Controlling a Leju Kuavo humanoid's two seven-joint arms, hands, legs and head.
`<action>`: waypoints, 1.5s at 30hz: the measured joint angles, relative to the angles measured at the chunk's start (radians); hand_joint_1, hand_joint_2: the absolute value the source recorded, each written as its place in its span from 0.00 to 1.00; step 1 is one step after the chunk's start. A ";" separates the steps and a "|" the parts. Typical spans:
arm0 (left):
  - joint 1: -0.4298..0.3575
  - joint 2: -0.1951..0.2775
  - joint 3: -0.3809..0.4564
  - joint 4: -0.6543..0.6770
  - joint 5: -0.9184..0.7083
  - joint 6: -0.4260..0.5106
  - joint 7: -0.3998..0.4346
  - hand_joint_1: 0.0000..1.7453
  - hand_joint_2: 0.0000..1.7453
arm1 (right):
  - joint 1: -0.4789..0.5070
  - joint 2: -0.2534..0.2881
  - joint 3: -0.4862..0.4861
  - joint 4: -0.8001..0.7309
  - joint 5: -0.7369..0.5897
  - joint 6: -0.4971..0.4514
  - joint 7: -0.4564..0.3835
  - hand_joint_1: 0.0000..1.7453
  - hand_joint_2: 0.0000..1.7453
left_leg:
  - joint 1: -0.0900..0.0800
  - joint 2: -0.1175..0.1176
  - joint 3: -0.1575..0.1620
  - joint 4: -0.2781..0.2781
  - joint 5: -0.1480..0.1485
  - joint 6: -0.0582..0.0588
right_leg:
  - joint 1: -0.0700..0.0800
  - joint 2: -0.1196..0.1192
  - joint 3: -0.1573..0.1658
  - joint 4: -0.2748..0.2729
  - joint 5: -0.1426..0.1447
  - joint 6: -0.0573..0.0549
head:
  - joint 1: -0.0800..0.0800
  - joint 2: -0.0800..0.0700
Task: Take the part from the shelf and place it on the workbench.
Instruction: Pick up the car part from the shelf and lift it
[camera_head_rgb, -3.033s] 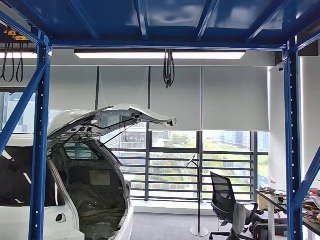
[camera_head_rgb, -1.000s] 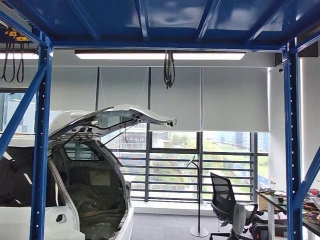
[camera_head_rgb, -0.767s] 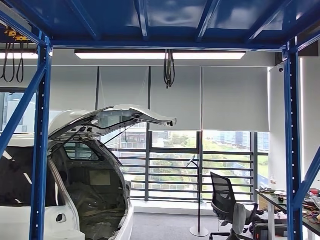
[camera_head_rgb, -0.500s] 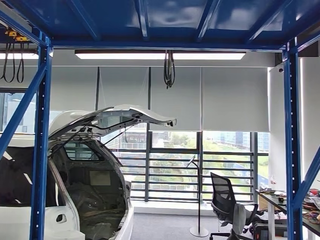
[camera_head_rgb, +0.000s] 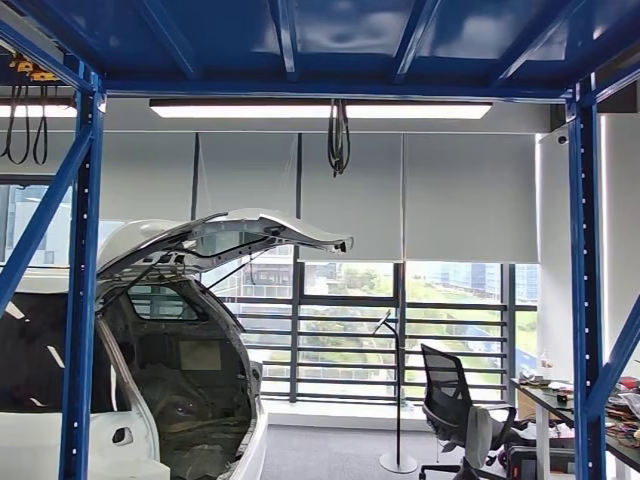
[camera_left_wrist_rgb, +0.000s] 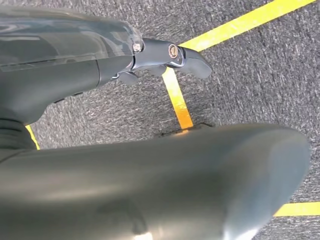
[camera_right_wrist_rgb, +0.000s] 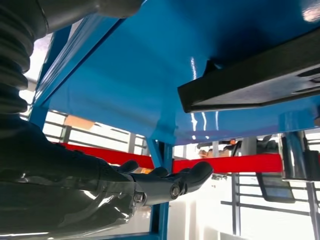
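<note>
Left hand (camera_left_wrist_rgb: 151, 125) hangs over grey carpet (camera_left_wrist_rgb: 245, 75) with yellow lines (camera_left_wrist_rgb: 177, 95), fingers (camera_left_wrist_rgb: 188, 55) straight, holding nothing. Right hand (camera_right_wrist_rgb: 124, 185) is raised above the blue shelf (camera_right_wrist_rgb: 151, 75), fingers (camera_right_wrist_rgb: 188, 180) extended, empty; a black part (camera_right_wrist_rgb: 249, 85) lies at 1 o'clock, apart.

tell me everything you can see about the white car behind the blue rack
The white car stands at the lower left of the head view, behind the blue rack's upright post, which crosses in front of it. It looks like a bare painted metal body shell. Its tailgate is raised wide open, showing a dark, stripped cargo bay with no visible trim. A rear door handle shows on its side. It faces away from the camera; its wheels and front are out of frame.
</note>
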 joint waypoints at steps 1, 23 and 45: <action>-0.002 0.000 -0.001 0.000 -0.002 0.000 0.001 0.00 0.00 | -0.001 0.001 -0.004 0.008 0.008 -0.006 0.001 0.00 1.00 | 0.000 0.000 0.000 0.000 0.000 0.000 | 0.000 0.000 0.000 0.000 0.000 0.000 | 0.000 0.000; -0.016 -0.002 -0.014 0.000 -0.023 -0.007 0.007 0.00 0.00 | -0.024 0.031 -0.067 0.060 0.128 -0.046 0.009 0.00 1.00 | 0.000 0.000 0.000 0.000 0.000 0.000 | 0.000 0.000 0.000 0.000 0.000 0.000 | 0.000 0.000; -0.021 -0.023 -0.013 0.000 -0.034 -0.012 0.010 0.00 0.00 | -0.137 0.078 -0.072 0.226 0.139 -0.019 -0.023 0.00 1.00 | 0.000 0.000 0.000 0.000 0.000 0.000 | 0.000 0.000 0.000 0.000 0.000 0.000 | 0.000 0.000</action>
